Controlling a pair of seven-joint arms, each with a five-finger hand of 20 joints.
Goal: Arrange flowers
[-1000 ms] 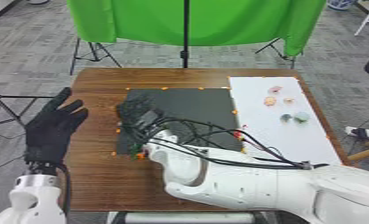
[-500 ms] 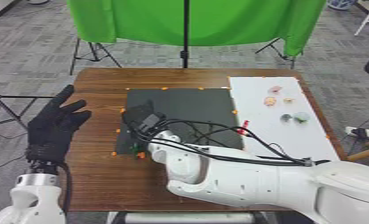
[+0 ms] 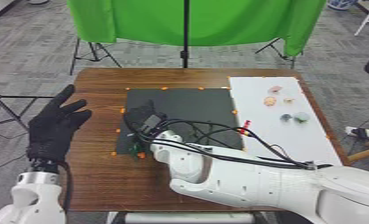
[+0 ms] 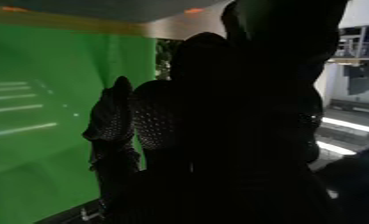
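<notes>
Five small flower heads, or what look like them, lie on the white sheet (image 3: 298, 142) at the right of the bench (image 3: 100, 185): a pink one (image 3: 275, 90) and a peach one (image 3: 269, 101) toward the far end, a yellowish one (image 3: 288, 100) beside the peach, and nearer, a grey-green one (image 3: 285, 117) next to a pale green one (image 3: 301, 118). By that sheet's left side is a thin red piece (image 3: 247, 124), partly crossed by the arm's cables. The right arm reaches across the bench, its right hand (image 3: 141, 116) over the left side of the dark mat (image 3: 194, 102). Near that mat's left near corner, close by the hand, is a bit of something green (image 3: 138, 148), perhaps a stem or leaf; too little of it is seen to name it. I cannot tell whether the right hand is open or closed, nor whether it grips anything. The left hand (image 3: 56, 125) is open and empty, over the left edge of the bench.

My reading is that the work is at the placing stage on the mat, with greenery at its left side and blooms waiting on the sheet. If the green piece lies as wanted, the next move calls for lifting the hand clear without dragging it, then going right for a bloom, with a light pinch, since such small pieces could slide or crush.
</notes>
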